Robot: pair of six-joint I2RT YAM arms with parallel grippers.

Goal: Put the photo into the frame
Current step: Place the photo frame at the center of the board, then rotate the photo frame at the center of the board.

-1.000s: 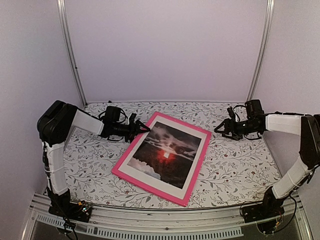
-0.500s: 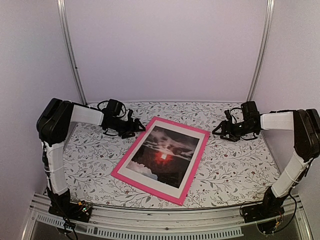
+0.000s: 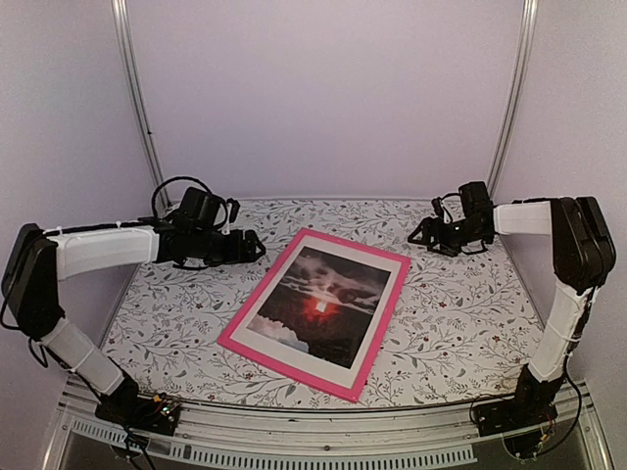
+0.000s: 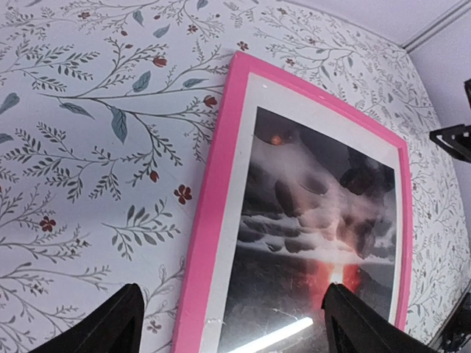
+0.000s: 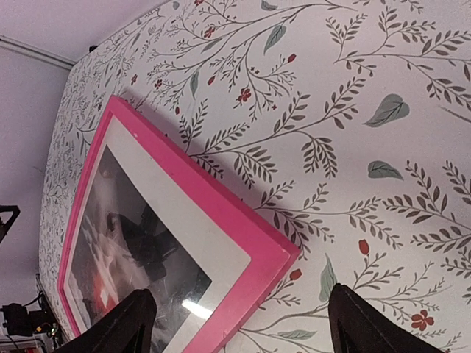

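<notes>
The pink frame lies flat at the middle of the table, turned at an angle. Inside it sits the photo, dark with a red sun, bordered by a white mat. My left gripper hovers just off the frame's far left corner, open and empty. My right gripper is open and empty too, a little beyond the far right corner. The left wrist view looks down on the frame's rail and photo between the open gripper. In the right wrist view, a frame corner lies between the open gripper.
A floral-patterned cloth covers the table. Pale walls close in the back and both sides, with metal posts at the back corners. A metal rail runs along the near edge between the arm bases.
Both grippers have drawn back from the frame's far corners, the left one up and to the left, the right one toward the rear wall, and opened wider. The frame has settled slightly and lies still.
</notes>
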